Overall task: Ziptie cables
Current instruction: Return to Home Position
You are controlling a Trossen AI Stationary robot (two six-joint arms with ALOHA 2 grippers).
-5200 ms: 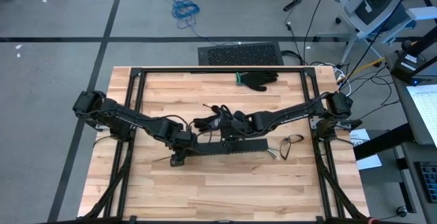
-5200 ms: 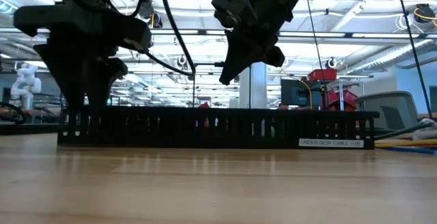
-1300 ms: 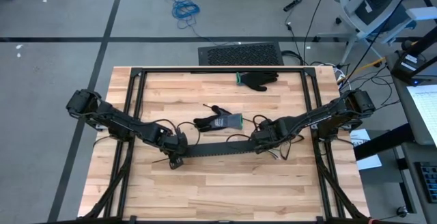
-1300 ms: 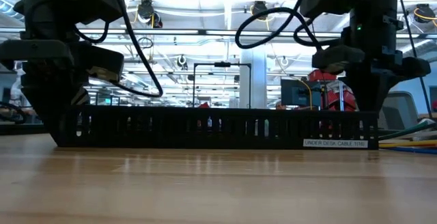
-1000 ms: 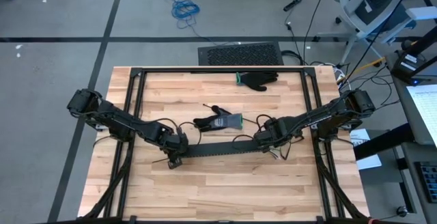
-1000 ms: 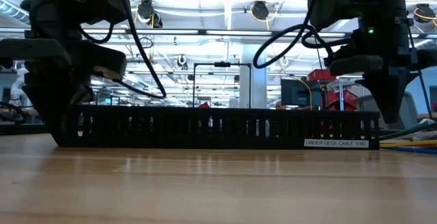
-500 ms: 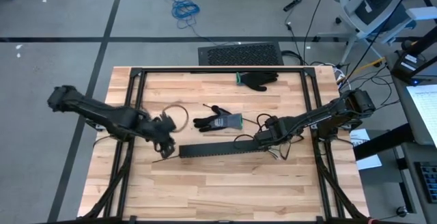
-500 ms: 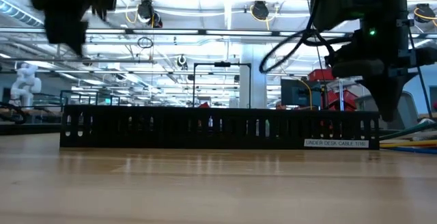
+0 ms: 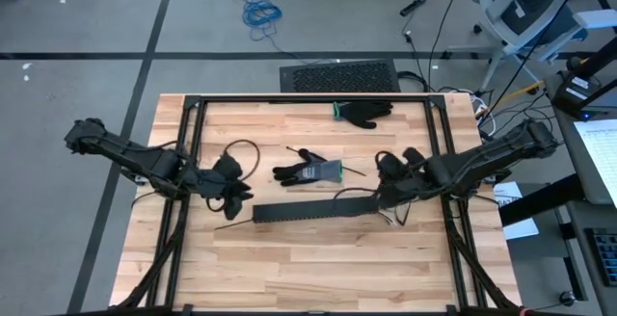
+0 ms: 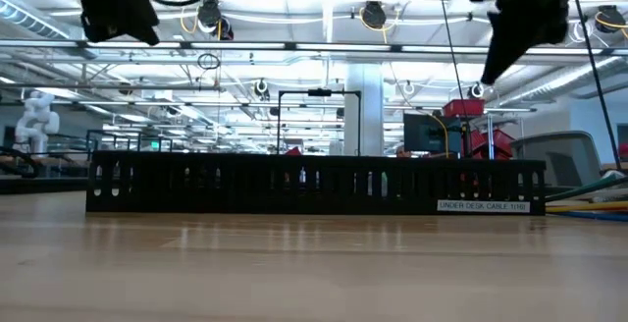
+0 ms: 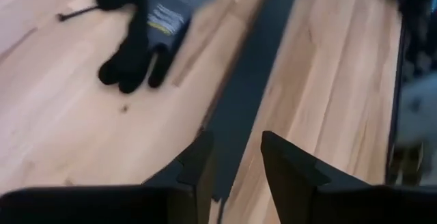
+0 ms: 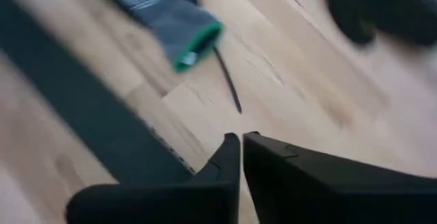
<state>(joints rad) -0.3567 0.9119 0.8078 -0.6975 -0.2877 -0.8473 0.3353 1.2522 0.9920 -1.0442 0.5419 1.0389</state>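
From above, the pale wooden desk (image 9: 289, 270) carries a long black slotted plastic channel (image 9: 313, 208) lying crosswise near its middle. The left gripper (image 9: 234, 197) hangs just off the channel's left end and the right gripper (image 9: 384, 189) just behind its right end, neither touching it. Of the cables (image 9: 390, 215), only a few thin dark strands at the channel's right end and a dark loop beside the left gripper show; the rest cannot be made out. A grey-and-black work glove (image 9: 308, 172) lies just behind the channel, and a black glove with a green cuff (image 9: 364, 113) sits near the far edge. From desk height, the channel (image 10: 314, 185) stands on the desk (image 10: 294, 273) with its lid on, the left gripper (image 10: 118, 18) raised well above its left end and the right gripper (image 10: 496, 62) raised above its right end; whether wires lie behind the slots cannot be told. In the left wrist view, the left gripper (image 11: 235, 138) has its fingers (image 11: 198, 166) apart and holding nothing, above the channel (image 11: 249, 80), with the grey glove (image 11: 147, 29) beside it. In the right wrist view, the right gripper (image 12: 240, 136) has its fingers (image 12: 273, 162) closed almost together on nothing, over the desk between the channel (image 12: 75, 115) and the glove's green cuff (image 12: 164, 16), where a thin dark strip (image 12: 229, 80) lies.
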